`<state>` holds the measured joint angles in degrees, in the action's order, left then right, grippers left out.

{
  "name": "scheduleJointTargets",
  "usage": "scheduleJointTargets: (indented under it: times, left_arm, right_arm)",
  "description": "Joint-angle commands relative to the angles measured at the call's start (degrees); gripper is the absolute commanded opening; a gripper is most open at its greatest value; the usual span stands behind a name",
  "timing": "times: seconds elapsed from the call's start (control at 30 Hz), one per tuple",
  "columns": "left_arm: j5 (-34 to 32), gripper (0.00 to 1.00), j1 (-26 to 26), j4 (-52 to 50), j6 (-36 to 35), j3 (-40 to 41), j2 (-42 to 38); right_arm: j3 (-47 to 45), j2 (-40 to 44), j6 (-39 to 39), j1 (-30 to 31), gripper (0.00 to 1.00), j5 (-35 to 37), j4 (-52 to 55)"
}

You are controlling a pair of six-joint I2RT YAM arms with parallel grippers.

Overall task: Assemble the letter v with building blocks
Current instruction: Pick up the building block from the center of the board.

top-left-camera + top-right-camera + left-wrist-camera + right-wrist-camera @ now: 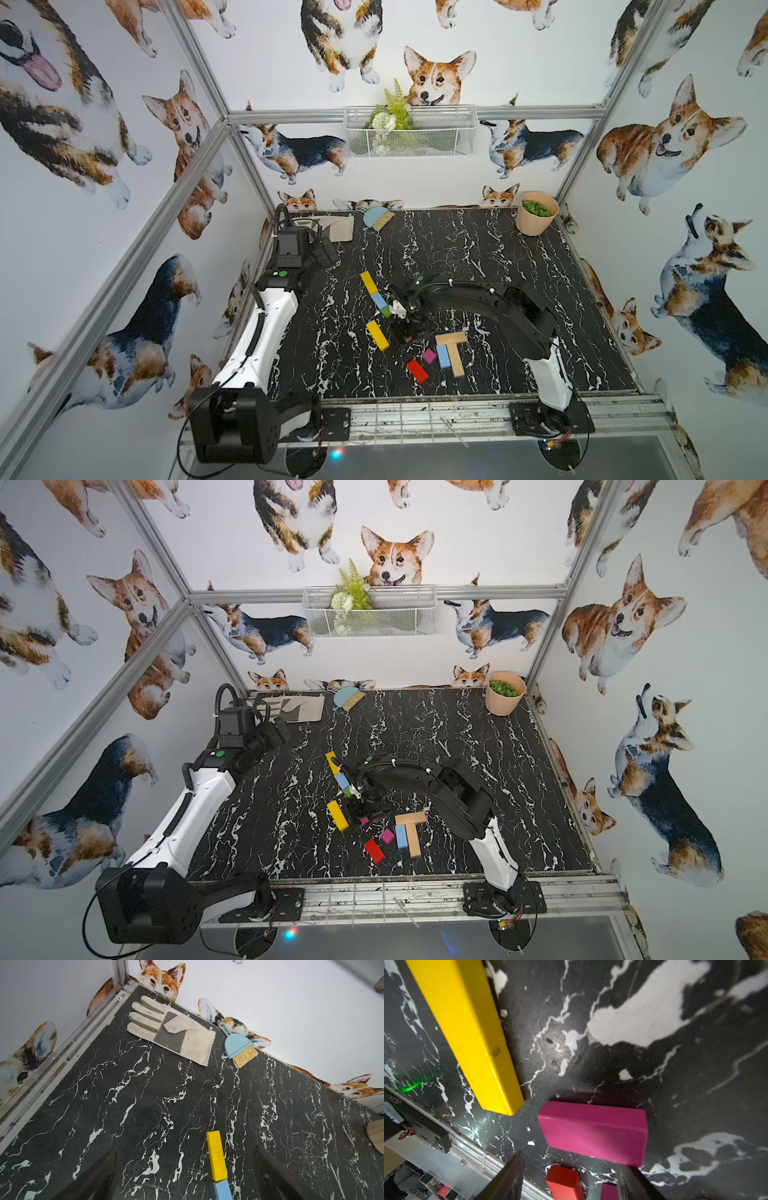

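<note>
Work on the letter V centres mid-desk (498, 257). In both top views we see a yellow bar (369, 281), a light blue block (379, 300) and a green stub (386, 311) laid end to end on a slant, seemingly the letter's first stroke. A second yellow bar (377, 335) lies apart, toward the front; a red block (417, 370), a magenta stub (429, 356) and two tan bars (451, 338) lie loose nearby. In the left wrist view the left pincer (187, 1149) hangs spread and empty, back near a glove (172, 1028) and a brush (239, 1045), out of the way. In the right wrist view the right pincer (570, 1164) stands parted, pinching nothing, just short of a magenta bar (593, 1132), likely its next pick; the second yellow bar's end crowds it.
</note>
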<state>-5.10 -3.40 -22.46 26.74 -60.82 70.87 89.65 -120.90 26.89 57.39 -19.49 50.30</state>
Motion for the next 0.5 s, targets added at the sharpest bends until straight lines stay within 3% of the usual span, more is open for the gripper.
scheduleJointTargets:
  times: [0.0, 0.47]
  left_arm:
    - [-0.6, 1.00, 0.1, 0.2, -0.5, -0.5, 0.0]
    - [-0.9, 1.00, 0.1, 0.0, -0.6, -0.5, -0.5]
  right_arm:
    - [1.6, -0.9, -0.8, -0.3, 0.70, 0.7, 1.5]
    - [5.9, -3.3, -1.6, -1.4, 0.70, 2.8, 2.6]
